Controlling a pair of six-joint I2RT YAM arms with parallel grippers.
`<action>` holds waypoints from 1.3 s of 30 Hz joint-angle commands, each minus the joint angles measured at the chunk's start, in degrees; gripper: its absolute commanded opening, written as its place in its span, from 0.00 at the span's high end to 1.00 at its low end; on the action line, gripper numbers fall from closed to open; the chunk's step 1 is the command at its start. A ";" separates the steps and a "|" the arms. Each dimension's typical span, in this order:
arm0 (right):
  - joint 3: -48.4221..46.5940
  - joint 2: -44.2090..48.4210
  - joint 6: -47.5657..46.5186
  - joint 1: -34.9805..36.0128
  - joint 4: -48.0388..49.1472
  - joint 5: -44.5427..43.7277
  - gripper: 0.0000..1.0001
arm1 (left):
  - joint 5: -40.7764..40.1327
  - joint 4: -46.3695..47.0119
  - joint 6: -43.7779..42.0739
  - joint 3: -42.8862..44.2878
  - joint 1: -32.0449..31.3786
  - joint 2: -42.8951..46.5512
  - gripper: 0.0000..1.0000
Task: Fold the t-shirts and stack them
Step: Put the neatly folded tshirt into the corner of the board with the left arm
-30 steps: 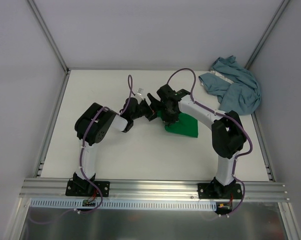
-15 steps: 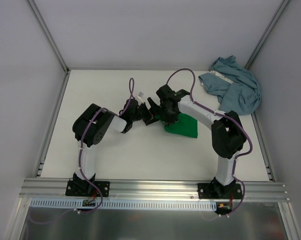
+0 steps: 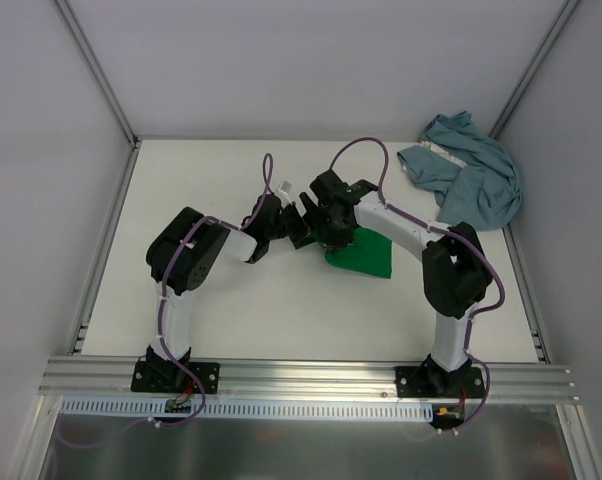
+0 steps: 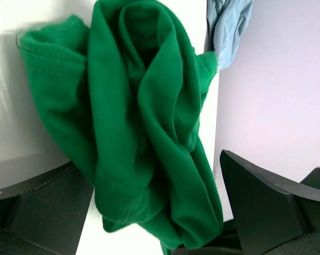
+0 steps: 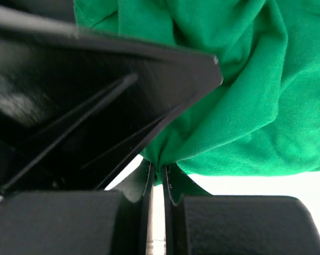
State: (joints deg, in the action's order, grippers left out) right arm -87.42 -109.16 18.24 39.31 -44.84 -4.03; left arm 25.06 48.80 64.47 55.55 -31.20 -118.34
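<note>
Step in hand: the green t-shirt (image 3: 366, 255) is being regrasped for spreading; no fold is made yet. It lies bunched near mid-table, just right of centre, with its left edge lifted. The blue-grey t-shirt (image 3: 471, 175) is left crumpled in the far right corner of the table (image 3: 231, 310), well apart and untouched.

The right gripper (image 5: 159, 171) is clenched on a thin pinch of green cloth, as seen in the right wrist view. Which part of the garment is pinched (hem, sleeve or collar) cannot be told; probably an edge fold. The left gripper (image 4: 149, 175) is held fully released, its jaws standing either side of the hanging green bundle, with no contact shown.

Next move, as judged: the left jaws need to be closed on a single layer of edge, away from the right pinch and not on the whole wad. The two grips then need to be drawn apart so the shirt can be laid flat. The risk is that several layers get caught.

Against one second ago: the left gripper has been brought closer to the right one and to the cloth. The green shirt has been pulled slightly left. The right pinch is unchanged, and the blue-grey shirt is unmoved.
</note>
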 commanded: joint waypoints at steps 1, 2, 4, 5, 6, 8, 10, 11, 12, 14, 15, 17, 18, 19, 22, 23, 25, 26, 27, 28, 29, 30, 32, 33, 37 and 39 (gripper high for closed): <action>-0.21 3.43 0.92 0.50 0.72 -0.01 0.99 | -0.54 0.60 0.75 2.63 -0.70 -0.83 0.01; -0.21 3.52 0.92 0.50 0.63 0.08 0.99 | -0.54 0.77 0.92 2.63 -0.62 -1.01 0.01; -0.04 3.70 0.83 0.51 0.54 0.25 0.99 | -0.98 0.69 0.84 2.81 -0.53 -1.19 0.01; 0.23 3.87 0.75 0.59 0.63 0.25 1.00 | -0.98 0.51 0.66 3.25 -0.44 -1.45 0.01; 0.84 4.13 0.83 0.59 0.80 0.25 0.99 | -0.72 0.25 0.66 3.51 -0.35 -1.62 0.01; 1.46 4.66 1.01 0.51 1.33 0.34 0.99 | -0.54 -0.19 0.49 3.95 -0.35 -2.15 0.02; 2.07 4.75 1.10 0.59 1.51 0.60 0.99 | -0.19 0.16 0.57 4.22 -0.26 -2.50 0.18; 2.42 5.01 1.18 0.51 1.68 0.52 0.99 | 0.08 0.68 0.66 4.48 -0.26 -3.11 0.31; 2.69 5.19 1.27 0.59 1.86 0.95 0.99 | 0.34 0.69 1.01 5.00 -0.26 -3.47 0.48; 3.57 5.45 1.19 0.51 2.47 1.92 0.99 | 0.52 -0.88 0.93 6.05 -0.26 -4.09 1.00; 3.74 5.54 1.27 0.59 2.39 1.75 0.85 | 0.52 -1.77 0.58 6.32 -0.26 -4.09 1.00; 4.62 6.50 1.36 0.94 2.13 0.96 0.63 | 0.26 -2.74 0.13 6.41 -0.18 -3.83 1.00; 4.88 6.86 1.62 0.86 1.69 0.09 0.44 | 0.17 -3.79 -0.56 6.33 -0.09 -3.48 1.00; 5.15 7.29 1.54 0.94 1.42 -0.18 0.40 | -0.01 -4.67 -1.18 6.41 0.00 -2.69 1.00; 5.77 9.84 1.36 0.94 -0.42 -1.76 0.37 | -0.54 -9.15 -4.25 6.59 0.52 -0.50 1.00; 6.11 10.81 1.27 0.86 -0.95 -3.25 0.37 | -0.62 -10.29 -6.09 6.76 0.87 0.13 1.00; 6.82 14.58 0.92 0.77 -1.91 -4.84 0.35 | -0.80 -15.38 -8.38 7.20 1.66 2.05 1.00; 7.43 15.99 0.66 0.68 -2.44 -6.50 0.35 | -0.98 -17.49 -11.09 7.81 2.02 2.76 1.00; 7.70 18.96 0.48 0.51 -3.58 -7.47 0.34 | -1.24 -21.16 -12.34 7.91 2.28 3.55 1.00; 7.96 20.55 0.05 -0.02 -4.28 -9.48 0.34 | -1.94 -23.37 -15.22 8.26 3.15 5.04 1.00; 8.75 22.22 -0.05 -0.28 -4.99 -10.46 0.34 | -2.47 -25.48 -16.64 8.43 3.60 5.92 1.00; 9.45 25.63 -0.22 -1.33 -5.86 -11.17 0.34 | -2.91 -27.33 -17.96 8.43 4.04 6.72 1.00; 11.90 29.17 -1.10 -2.65 -6.31 -11.44 0.33 | -5.00 -33.74 -22.43 9.57 5.35 8.83 1.00; 12.79 32.49 -1.36 -4.23 -6.40 -11.35 0.33 | -5.72 -35.68 -23.85 9.93 5.88 10.05 1.00; 18.41 40.16 -2.24 -7.49 -6.14 -9.95 0.31 | -10.63 -47.88 -32.54 13.87 7.73 11.73 1.00; 20.78 42.97 -2.51 -8.98 -5.70 -9.33 0.31 | -13.80 -51.58 -34.84 15.37 8.79 11.65 1.00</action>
State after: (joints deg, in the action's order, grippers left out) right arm -69.67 -69.19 16.88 31.64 -48.93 -12.69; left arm 17.15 7.51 38.15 67.75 -23.49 -109.60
